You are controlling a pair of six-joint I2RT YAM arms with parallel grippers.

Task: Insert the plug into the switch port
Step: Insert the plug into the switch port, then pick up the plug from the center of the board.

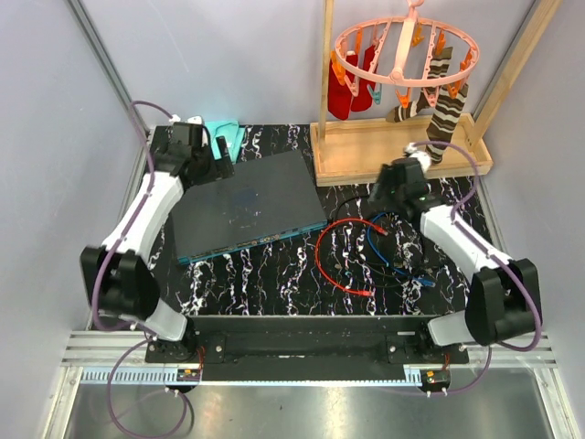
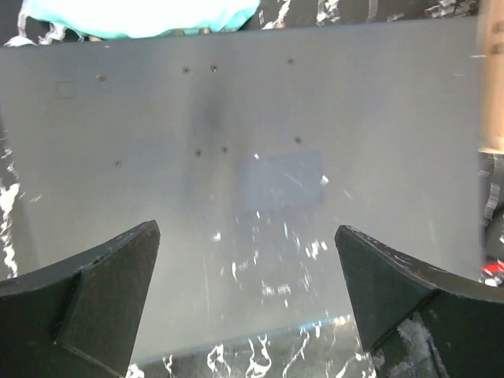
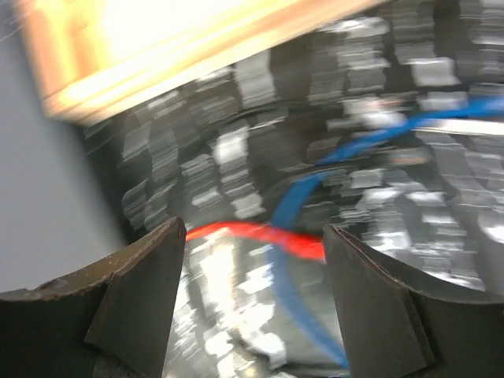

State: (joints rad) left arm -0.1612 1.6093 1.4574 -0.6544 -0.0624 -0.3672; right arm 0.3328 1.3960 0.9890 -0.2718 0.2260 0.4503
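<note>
Your left gripper (image 2: 246, 232) spread wide and empty just above the switch (image 1: 247, 206), which lies flat at the left of the marbled mat (image 1: 274, 274), your right gripper (image 3: 253, 230) parted over the red cable (image 3: 303, 246) to the switch's right, clamping nothing, that view blurred.

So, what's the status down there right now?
Both open: left gripper over the switch, right gripper above the red cable. Nothing plugged into the switch. A blue cable crosses the red one.
</note>
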